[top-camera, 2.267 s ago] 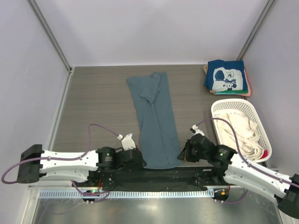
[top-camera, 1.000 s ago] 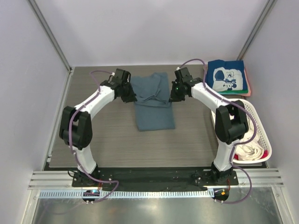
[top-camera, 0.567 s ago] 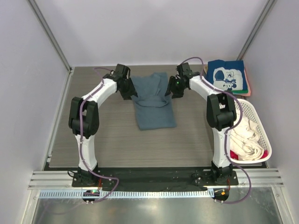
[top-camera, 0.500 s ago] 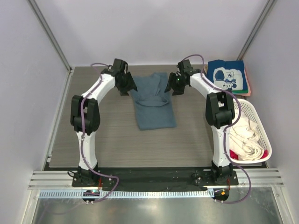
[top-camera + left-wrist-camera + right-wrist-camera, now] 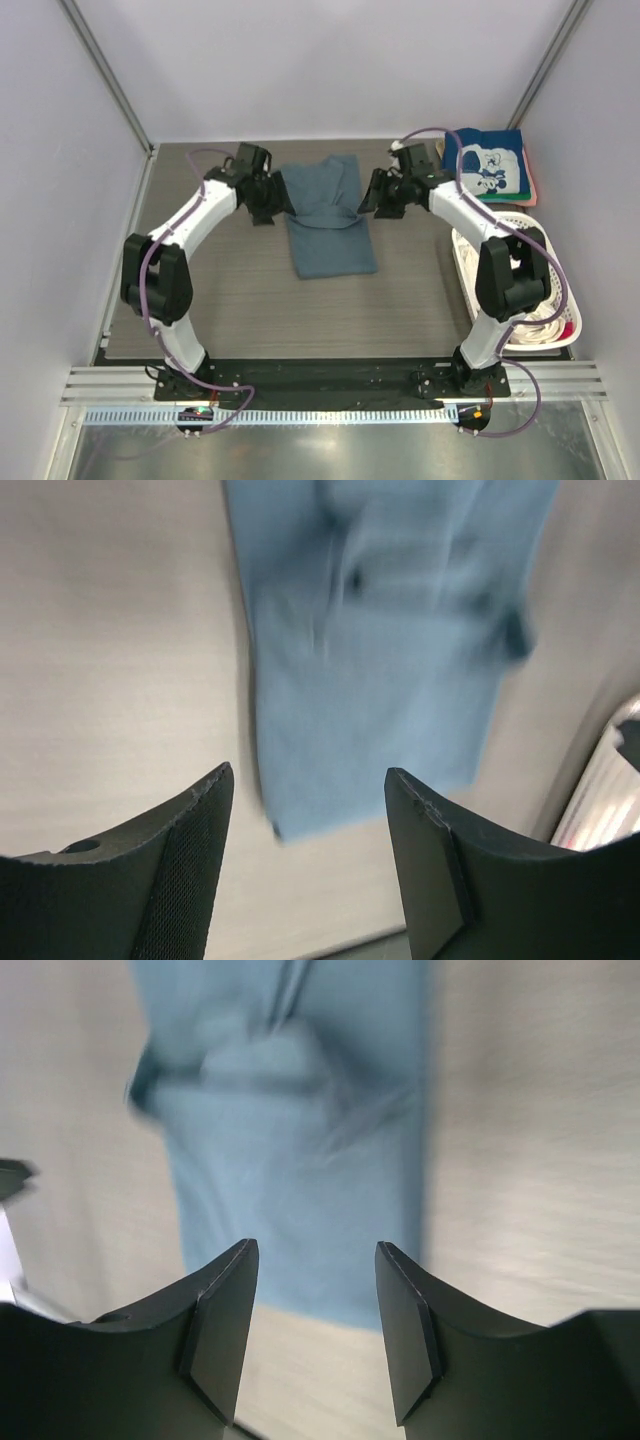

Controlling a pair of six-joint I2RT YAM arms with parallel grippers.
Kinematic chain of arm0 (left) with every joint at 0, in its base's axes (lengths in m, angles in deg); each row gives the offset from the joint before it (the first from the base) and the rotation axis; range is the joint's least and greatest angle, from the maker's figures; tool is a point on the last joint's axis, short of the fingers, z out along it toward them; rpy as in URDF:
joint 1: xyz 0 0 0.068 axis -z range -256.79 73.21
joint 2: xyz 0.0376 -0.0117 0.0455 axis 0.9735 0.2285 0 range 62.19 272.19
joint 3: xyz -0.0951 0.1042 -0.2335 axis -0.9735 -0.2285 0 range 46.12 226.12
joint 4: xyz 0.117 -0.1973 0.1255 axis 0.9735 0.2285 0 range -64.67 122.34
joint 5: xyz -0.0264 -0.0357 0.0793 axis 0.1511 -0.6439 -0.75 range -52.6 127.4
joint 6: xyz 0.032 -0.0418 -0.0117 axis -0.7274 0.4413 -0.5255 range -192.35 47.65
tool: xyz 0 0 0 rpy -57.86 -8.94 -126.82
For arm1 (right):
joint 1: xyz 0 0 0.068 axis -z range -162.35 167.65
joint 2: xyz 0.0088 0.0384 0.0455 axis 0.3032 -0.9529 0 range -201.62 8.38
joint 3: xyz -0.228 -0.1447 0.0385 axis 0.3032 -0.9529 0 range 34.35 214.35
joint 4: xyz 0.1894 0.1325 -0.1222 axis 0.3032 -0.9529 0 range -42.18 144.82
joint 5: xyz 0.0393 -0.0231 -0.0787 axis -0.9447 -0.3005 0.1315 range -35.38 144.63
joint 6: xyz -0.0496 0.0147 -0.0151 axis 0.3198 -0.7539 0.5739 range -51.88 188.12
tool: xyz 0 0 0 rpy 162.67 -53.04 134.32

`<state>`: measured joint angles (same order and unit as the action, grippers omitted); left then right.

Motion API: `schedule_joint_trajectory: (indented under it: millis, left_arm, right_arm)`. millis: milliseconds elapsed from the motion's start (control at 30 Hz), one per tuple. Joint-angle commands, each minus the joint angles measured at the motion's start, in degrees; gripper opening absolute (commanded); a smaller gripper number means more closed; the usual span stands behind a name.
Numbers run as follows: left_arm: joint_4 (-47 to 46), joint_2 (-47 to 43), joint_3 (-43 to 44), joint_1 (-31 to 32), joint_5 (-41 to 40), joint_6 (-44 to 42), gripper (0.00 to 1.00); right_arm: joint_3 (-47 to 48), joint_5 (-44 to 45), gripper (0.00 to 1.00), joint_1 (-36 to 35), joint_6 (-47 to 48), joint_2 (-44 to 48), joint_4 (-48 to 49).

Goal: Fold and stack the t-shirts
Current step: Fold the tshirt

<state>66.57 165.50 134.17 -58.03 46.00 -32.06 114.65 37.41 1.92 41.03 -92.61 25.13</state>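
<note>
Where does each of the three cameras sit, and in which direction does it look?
Top external: fixed above and behind the arm bases, looking down on the table; it shows the left gripper, right gripper, blue shirt, shirt stack and basket.
Left wrist: on the left arm, looking down between its own open fingers at the blue shirt.
Right wrist: on the right arm, looking down between its open fingers at that shirt.
Shared: all three views show the blue shirt.

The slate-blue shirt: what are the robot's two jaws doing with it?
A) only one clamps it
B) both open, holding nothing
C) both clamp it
B: both wrist views show the jaws apart with nothing between them, the slate-blue shirt lying beyond.
</note>
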Motion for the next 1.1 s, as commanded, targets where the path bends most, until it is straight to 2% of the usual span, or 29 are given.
schedule_joint_trajectory:
  millis: [0, 200, 367, 500, 600, 733, 767, 833, 900, 967, 1000, 1033, 1067]
  left_arm:
    - [-7.30, -6.43, -7.44, 3.11, 0.45, 1.19, 0.63]
    - [-7.93, -14.96, -17.11, 5.76, 0.37, 1.90, 0.62]
    - [-4.33, -22.43, -18.18, 5.67, -2.10, -0.47, 0.63]
    - [-2.12, -24.20, -18.26, 5.67, -2.97, -1.88, 0.63]
    - [-2.65, -24.91, -19.41, 5.67, -2.80, -1.80, 0.63]
    - [-3.00, -25.08, -19.93, 5.67, -1.31, -0.83, 0.63]
    - [-3.17, -25.17, -20.28, 5.67, -1.13, -0.31, 0.63]
    - [-3.96, -25.78, -21.51, 5.67, -0.96, 0.40, 0.62]
    - [-5.97, -26.22, -23.09, 5.84, -0.43, 1.54, 0.62]
    - [-8.52, -26.58, -26.69, 5.85, 1.75, 2.42, 0.62]
    - [-11.58, -26.49, -28.01, 5.93, 2.73, 3.64, 0.62]
    - [-13.18, -26.32, -30.63, 5.93, 3.78, 4.26, 0.61]
    - [-14.68, -25.71, -31.79, 6.02, 4.57, 5.05, 0.61]
  right_arm:
    - [-3.39, -1.87, 0.56, -6.40, 0.20, -0.70, 3.59]
    - [0.12, -0.55, 0.54, -11.16, -0.77, -7.80, 4.64]
    - [9.15, 0.86, 0.53, -11.52, 1.24, -15.54, 2.72]
    - [17.34, 3.06, 0.53, -11.34, 2.83, -21.69, -0.18]
    - [26.73, 4.29, 0.53, -9.94, 2.66, -26.53, -3.35]
    - [45.17, 7.89, 0.54, -6.78, 2.75, -33.64, -9.05]
    - [53.48, 7.90, 0.55, -5.90, 2.40, -36.88, -10.11]
    - [60.13, 5.18, 0.55, -3.18, 0.47, -38.14, -11.87]
    - [57.89, 4.38, 0.56, -1.95, 0.81, -33.95, -11.62]
    - [47.02, 5.34, 0.58, -1.33, 2.56, -28.94, -10.22]
    - [42.28, 5.17, 0.58, -1.15, 2.92, -22.56, -9.34]
    - [31.96, 4.82, 0.59, -0.80, 3.10, -19.71, -6.98]
    - [26.90, 4.47, 0.60, -0.62, 3.10, -16.38, -5.65]
